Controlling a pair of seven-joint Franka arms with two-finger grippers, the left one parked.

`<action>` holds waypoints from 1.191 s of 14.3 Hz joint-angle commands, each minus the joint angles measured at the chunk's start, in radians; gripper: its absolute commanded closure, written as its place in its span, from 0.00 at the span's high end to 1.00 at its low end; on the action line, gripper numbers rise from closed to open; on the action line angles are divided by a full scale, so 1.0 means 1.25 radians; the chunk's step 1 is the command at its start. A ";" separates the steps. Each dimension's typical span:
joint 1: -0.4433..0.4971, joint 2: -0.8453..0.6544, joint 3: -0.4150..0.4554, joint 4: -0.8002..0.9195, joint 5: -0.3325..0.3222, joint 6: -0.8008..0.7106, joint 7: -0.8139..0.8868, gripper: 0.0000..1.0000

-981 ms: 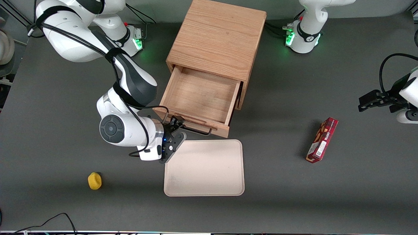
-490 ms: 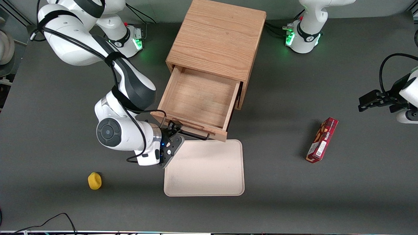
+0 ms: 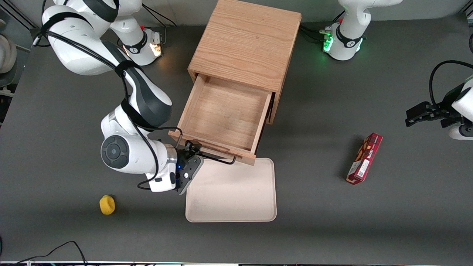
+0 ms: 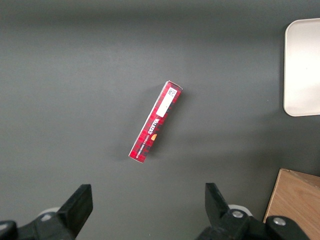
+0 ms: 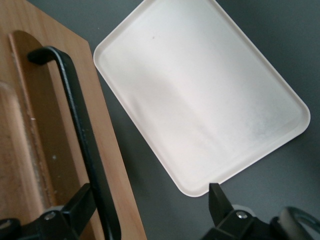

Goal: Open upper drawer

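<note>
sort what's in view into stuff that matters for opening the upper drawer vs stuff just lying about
Part of the job:
- upper drawer, pulled well out
- its black wire handle
- end effector, at the handle

Just lying about:
- beige tray
- red box
- small yellow object

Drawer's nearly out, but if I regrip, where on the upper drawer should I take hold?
Grip the thin black wire handle on the upper drawer mid-span, coming from the drawer's front, above the beige tray. The bar stands off the wood, leaving finger room. The end effector sits at the handle's working-arm end.
</note>
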State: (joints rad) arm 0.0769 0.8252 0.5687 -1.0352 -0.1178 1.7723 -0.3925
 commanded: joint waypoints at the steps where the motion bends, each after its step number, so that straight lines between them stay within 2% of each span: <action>1: 0.013 -0.028 0.010 0.030 -0.011 -0.058 0.085 1.00; 5: -0.001 -0.111 0.042 0.031 0.001 -0.144 0.192 1.00; 7: -0.011 -0.175 0.036 0.029 0.049 -0.186 0.332 1.00; 9: -0.023 -0.251 0.023 0.015 0.051 -0.221 0.524 1.00; 11: -0.023 -0.317 -0.034 0.013 0.054 -0.308 0.747 1.00; 12: -0.022 -0.347 -0.072 0.013 0.050 -0.343 0.786 1.00; 15: -0.022 -0.445 -0.218 -0.055 0.052 -0.415 0.779 1.00; 17: -0.025 -0.544 -0.290 -0.160 0.057 -0.419 0.688 1.00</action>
State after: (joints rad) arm 0.0475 0.2946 0.2890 -1.0511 -0.0662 1.2476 0.5209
